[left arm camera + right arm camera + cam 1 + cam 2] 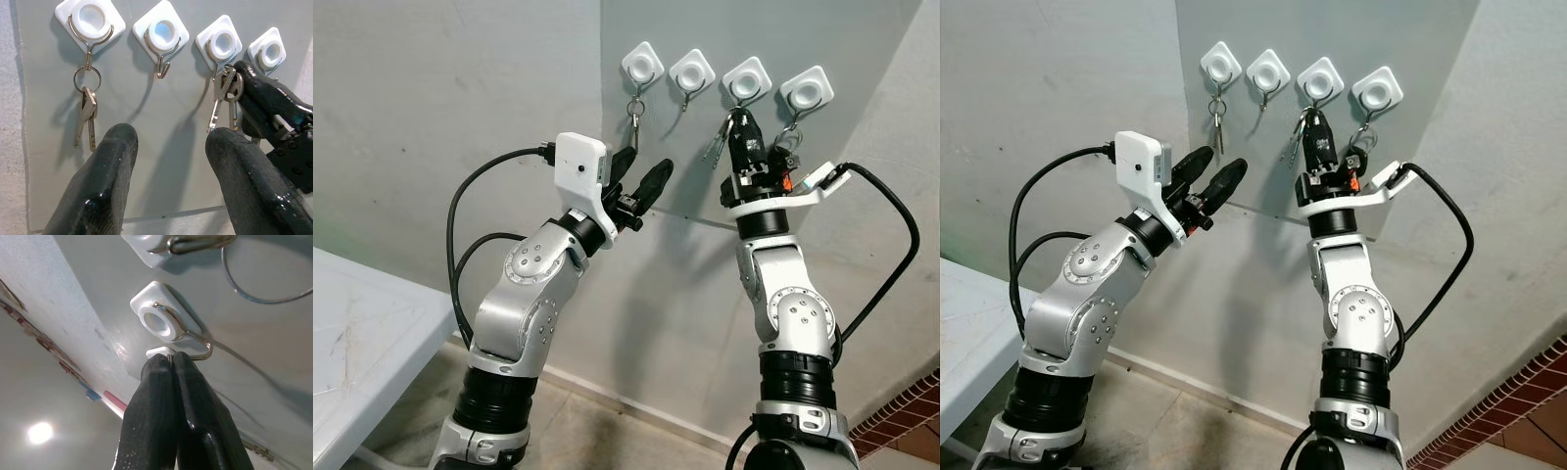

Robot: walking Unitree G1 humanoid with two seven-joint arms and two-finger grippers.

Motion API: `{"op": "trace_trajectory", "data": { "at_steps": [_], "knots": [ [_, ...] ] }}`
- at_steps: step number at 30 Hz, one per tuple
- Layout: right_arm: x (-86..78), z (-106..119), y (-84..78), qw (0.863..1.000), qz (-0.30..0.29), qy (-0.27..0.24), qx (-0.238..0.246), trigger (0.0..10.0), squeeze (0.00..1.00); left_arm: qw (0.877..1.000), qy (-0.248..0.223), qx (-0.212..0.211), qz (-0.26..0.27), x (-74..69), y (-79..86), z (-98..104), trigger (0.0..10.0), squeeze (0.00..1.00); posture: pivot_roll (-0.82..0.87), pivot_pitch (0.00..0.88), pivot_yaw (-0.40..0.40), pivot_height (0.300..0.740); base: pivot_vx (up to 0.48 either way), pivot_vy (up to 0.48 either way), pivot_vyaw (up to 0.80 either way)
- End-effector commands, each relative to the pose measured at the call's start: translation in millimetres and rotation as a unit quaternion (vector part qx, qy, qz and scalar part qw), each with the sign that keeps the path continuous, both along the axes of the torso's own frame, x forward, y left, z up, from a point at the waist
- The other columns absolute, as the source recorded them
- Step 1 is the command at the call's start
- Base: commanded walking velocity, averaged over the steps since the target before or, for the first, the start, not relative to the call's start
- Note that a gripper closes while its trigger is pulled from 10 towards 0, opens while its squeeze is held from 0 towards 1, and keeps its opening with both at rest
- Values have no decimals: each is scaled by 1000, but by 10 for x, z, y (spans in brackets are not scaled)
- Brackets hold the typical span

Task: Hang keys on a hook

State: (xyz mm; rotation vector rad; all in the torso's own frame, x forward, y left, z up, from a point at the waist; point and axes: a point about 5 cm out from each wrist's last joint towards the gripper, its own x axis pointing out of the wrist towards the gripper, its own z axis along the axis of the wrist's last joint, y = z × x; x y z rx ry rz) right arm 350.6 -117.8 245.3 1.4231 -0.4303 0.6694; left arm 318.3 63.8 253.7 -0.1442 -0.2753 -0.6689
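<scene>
Two claws up in front of me, both raised toward the grey board (862, 59) on the wall. Nearest in the left eye view, centre-left of frame, my left claw (641, 186) sits spread wide with nothing between its fingers (107, 181), aimed at the board but well short of it. Right of centre, my right claw (741, 127) points up at a slant, fingers (166, 396) pinched tight together with a thin bit of metal at the tips; I read that as the ring of the keys (222, 95), though the ring itself is too small to confirm in the right wrist view.

Farther back, four white hooks in a row across the upper part of the frame. First hook (90, 22), upper left in the left wrist view, already carries a set of keys (85, 115) hanging straight down. Second hook (161, 36) is bare. Third hook (222, 44) is the one that matters: my right claw tip is just under it, keys dangling downward beside the claw, long axis vertical. Fourth hook (806, 93) has a silver key ring hanging below it.

Key relation: hook wire curls just above my pinched tips, nearly touching. Right arm is the near one; judging by this, ring looks on or about on the wire, so release comes next.
</scene>
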Motion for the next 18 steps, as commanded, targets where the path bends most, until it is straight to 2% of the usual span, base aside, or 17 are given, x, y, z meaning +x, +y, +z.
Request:
{"op": "trace_trajectory", "data": {
  "at_steps": [1,3,10,18],
  "knots": [
    [25,117,75,1000,5,-6,12,10000,0,1000,-16,-1,-1,-17,-13,88,10000,0,223,0,-10,736,0,0,0],
    [27,88,69,1000,3,-1,14,10000,0,1000,-16,-2,0,-16,-8,89,10000,0,223,0,-10,736,0,0,0],
    [-30,-49,78,997,15,20,76,10000,0,1000,-14,-2,1,-19,-6,85,10000,0,224,0,-9,736,0,0,0],
    [-53,-79,96,995,23,28,89,10000,0,1000,-15,-2,-2,-22,-14,89,10000,0,224,0,-8,736,0,0,0]
  ]
}}
